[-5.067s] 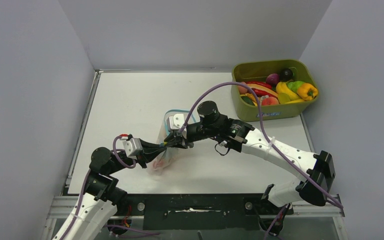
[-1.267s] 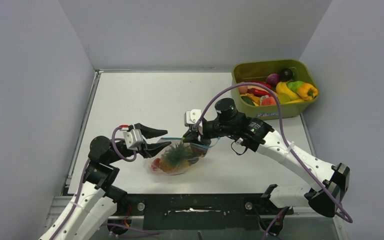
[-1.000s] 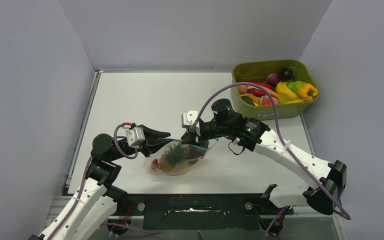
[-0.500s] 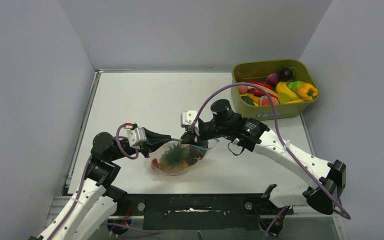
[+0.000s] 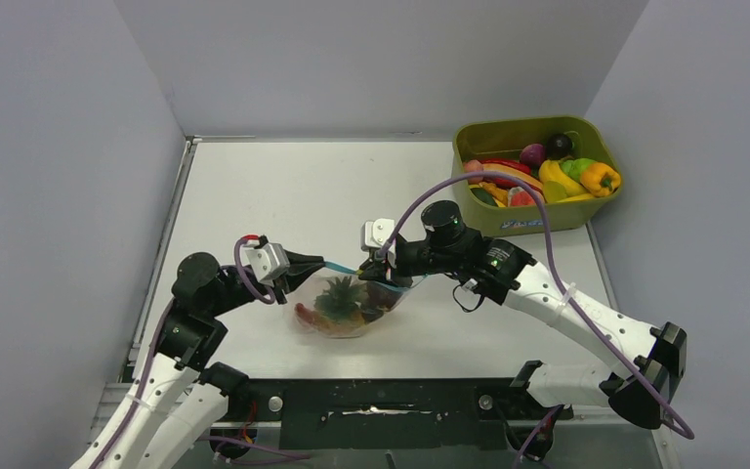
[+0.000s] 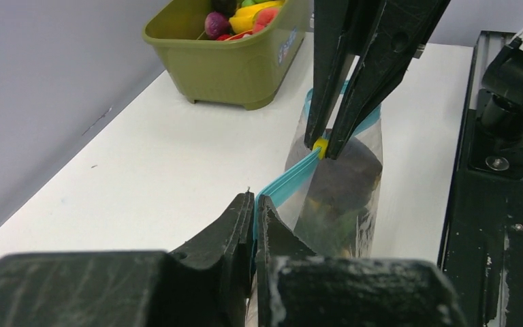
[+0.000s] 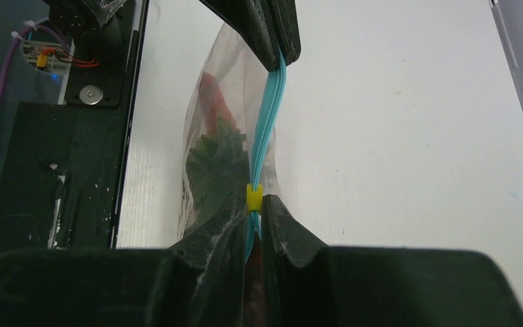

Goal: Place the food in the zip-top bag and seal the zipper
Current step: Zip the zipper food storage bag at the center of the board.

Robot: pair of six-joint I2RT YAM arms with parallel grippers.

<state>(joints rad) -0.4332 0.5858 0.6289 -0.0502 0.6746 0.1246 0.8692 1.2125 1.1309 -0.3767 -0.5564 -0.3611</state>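
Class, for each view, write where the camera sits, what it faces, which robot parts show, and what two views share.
Top external: above, behind the bases, looking down at the table; both arms show.
Left wrist: on left gripper, facing along the zipper toward right gripper and tub; own fingers show.
Right wrist: faces back along the zipper to the left gripper; own fingers show.
Shared: both wrist views show the yellow slider.

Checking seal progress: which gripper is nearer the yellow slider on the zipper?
Right. The right gripper is closed on the zipper right at the yellow slider. The left gripper is shut on the zipper's opposite end, less than half its length away from the slider.
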